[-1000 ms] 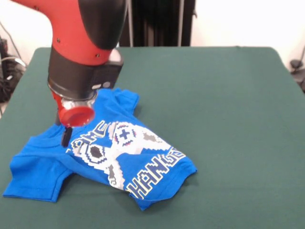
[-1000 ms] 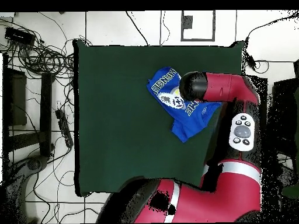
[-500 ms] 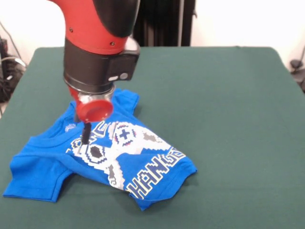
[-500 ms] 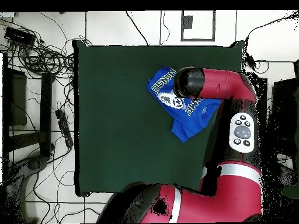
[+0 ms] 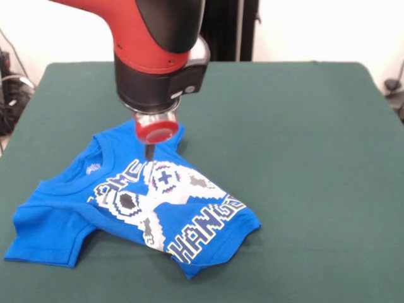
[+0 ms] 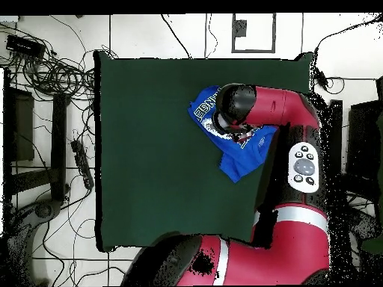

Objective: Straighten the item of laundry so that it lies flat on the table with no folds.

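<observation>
In the front view, the T-shirt (image 5: 136, 208) lay rumpled on the bench's (image 5: 303, 158) near left, the gripper (image 5: 150, 151) poised over its far edge, probably seeking a fold; I cannot tell whether its fingers were open. From overhead, the arm (image 6: 273, 108) hid much of the shirt, which lay near the bench's far right edge.

Green table (image 5: 303, 158), rumpled blue T-shirt (image 5: 136, 211) atop

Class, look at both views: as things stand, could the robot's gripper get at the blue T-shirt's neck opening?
Probably yes. The gripper hangs just above the T-shirt, close beside its neck opening. Nothing else lies on the table around it, so the way down looks free. Whether the gripper is open cannot be told.
</observation>
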